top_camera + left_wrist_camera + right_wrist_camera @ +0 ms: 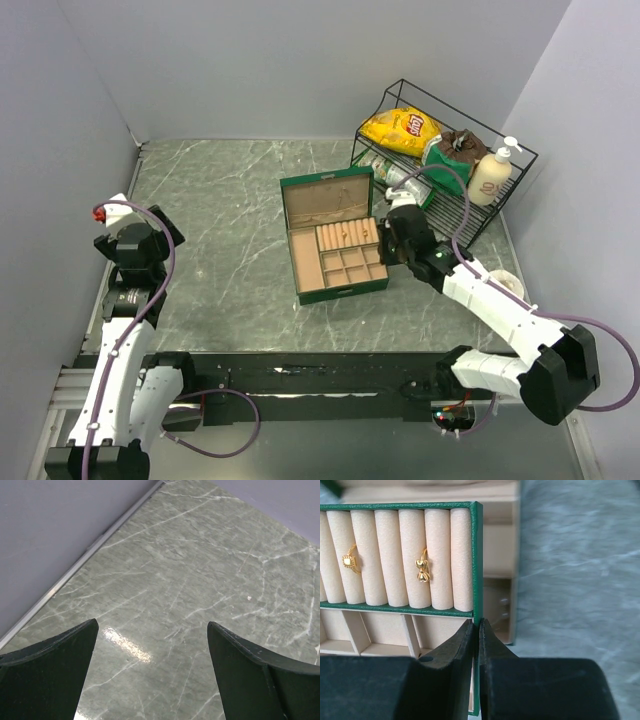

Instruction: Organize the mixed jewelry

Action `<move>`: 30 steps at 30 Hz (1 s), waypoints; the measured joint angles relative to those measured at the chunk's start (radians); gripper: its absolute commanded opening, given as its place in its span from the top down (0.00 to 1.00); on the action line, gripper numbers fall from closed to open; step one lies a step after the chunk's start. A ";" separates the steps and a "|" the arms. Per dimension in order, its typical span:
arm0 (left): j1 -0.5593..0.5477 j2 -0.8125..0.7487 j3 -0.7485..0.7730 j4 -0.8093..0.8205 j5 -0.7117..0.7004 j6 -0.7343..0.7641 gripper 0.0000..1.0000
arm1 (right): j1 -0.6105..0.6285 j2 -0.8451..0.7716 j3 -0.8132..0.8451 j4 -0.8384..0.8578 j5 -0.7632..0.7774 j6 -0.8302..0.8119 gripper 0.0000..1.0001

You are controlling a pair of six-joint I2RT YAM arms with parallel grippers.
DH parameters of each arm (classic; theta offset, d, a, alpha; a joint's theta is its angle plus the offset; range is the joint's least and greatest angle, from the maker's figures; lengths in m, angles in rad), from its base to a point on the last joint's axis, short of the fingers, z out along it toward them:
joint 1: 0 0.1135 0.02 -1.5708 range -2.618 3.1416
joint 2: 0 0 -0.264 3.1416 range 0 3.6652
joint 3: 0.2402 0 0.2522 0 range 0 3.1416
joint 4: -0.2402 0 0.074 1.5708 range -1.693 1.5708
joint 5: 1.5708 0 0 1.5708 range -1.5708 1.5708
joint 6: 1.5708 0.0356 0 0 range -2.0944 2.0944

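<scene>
1. The green box (pixel 345 293) is sitting open on the marble table (pixel 220 200), with its lid (pixel 325 205) standing up along the box's far side.
2. The right gripper (pixel 479 632) is reaching in at the box's right side. Its fingers are pressing almost together and appear to be pinching the thin green wall of the box's upper tray (pixel 477 555).
3. The jewelry is sitting in the cream ring rolls (pixel 387 555) of that tray. A gold bow ring (pixel 422 571) is resting in the slot two rolls in from the pinched wall, and a gold square-topped ring (pixel 348 562) is sitting further left.
4. The left gripper (pixel 150 670) is hanging well to the left of the box over bare marble, its fingers spreading wide and holding nothing.
5. A wire rack (pixel 520 185) is standing just beyond the box's right rear corner, carrying a yellow chip bag (pixel 403 128) and a pump bottle (pixel 492 172).
</scene>
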 measured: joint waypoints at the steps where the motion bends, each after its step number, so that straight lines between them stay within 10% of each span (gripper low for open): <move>1: -0.002 0.001 0.000 0.000 0.006 0.000 0.04 | -0.023 -0.001 -0.001 0.000 -0.001 -0.011 1.00; 30: -0.004 0.032 0.000 0.018 0.080 0.029 0.04 | -0.198 0.261 0.060 0.044 -0.223 -0.145 1.00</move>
